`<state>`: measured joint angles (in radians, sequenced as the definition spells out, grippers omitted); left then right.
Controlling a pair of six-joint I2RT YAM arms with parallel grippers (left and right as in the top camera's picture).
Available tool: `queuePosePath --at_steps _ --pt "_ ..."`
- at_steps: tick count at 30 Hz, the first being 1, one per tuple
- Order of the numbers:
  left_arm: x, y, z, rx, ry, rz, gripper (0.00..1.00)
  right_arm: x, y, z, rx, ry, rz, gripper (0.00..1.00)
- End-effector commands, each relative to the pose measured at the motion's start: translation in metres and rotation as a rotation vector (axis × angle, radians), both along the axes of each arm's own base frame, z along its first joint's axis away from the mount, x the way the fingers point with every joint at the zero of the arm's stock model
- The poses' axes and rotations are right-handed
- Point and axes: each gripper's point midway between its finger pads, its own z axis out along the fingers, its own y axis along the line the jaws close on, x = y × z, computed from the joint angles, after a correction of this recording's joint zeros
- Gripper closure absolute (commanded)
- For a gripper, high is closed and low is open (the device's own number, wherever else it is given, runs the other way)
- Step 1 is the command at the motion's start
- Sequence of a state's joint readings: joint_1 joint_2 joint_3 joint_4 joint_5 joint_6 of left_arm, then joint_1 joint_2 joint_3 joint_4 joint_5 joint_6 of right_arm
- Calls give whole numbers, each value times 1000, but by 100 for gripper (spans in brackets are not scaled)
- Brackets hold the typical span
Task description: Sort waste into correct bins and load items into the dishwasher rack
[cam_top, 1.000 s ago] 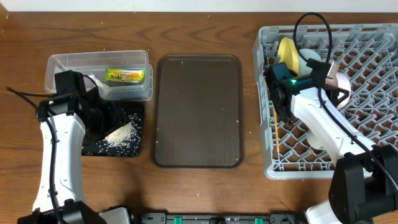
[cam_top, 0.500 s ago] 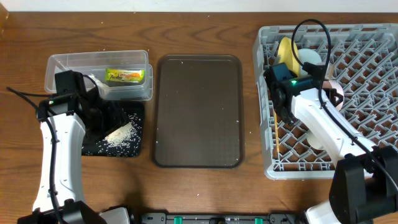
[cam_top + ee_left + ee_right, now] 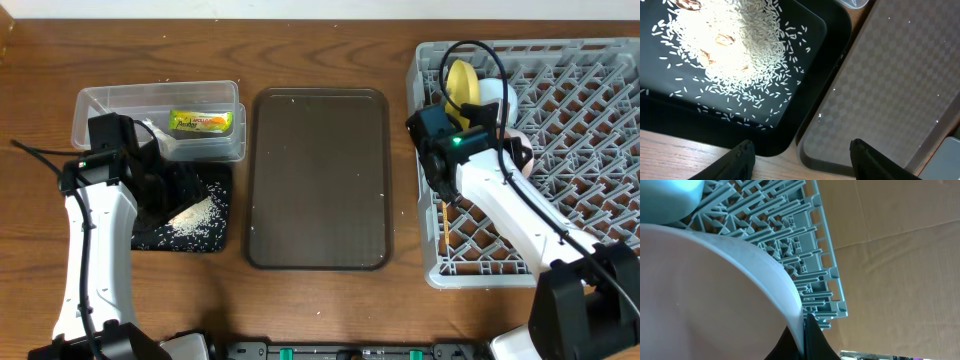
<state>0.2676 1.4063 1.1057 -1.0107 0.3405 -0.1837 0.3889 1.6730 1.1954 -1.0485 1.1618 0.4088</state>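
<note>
The right fingers [image 3: 811, 342] pinch the pink bowl [image 3: 715, 295] over the dishwasher rack [image 3: 590, 90], right of the brown tray [image 3: 318, 180]; yellow plate [image 3: 460, 80] racked. The left fingers [image 3: 740, 160] gape empty above rice [image 3: 735, 45] in the black tray [image 3: 670, 115], left of it; wrapper [image 3: 201, 122] in clear tub [image 3: 100, 100].

Soft, even overhead light is falling across the brown rectangular serving tray [image 3: 318, 178], casting faint shadows. Just left of it, the heap of white rice crumbs [image 3: 725, 40] is blowing out to glare, and the left gripper [image 3: 801, 159] is blurring dark. Right of it, a round bowl [image 3: 705, 290] is filling the lens, soft and pink-tinted, against the sharper grey plastic lattice rack [image 3: 790, 235].
</note>
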Motion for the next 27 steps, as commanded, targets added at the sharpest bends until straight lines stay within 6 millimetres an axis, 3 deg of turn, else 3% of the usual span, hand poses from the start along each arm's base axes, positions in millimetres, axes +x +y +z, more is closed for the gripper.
queuePosePath --at_steps 1,9,20,27 --pt "0 2 1 3 -3 3 36 -6 10 -22 76 86 25 99" --pt "0 2 1 3 -3 3 36 3 -9 34 -243 -56 8 99" --pt "0 2 2 3 -4 3 36 2 -6 14 -188 48 37 99" --pt "0 2 2 3 -4 3 36 -7 -21 5 -227 71 4 99"
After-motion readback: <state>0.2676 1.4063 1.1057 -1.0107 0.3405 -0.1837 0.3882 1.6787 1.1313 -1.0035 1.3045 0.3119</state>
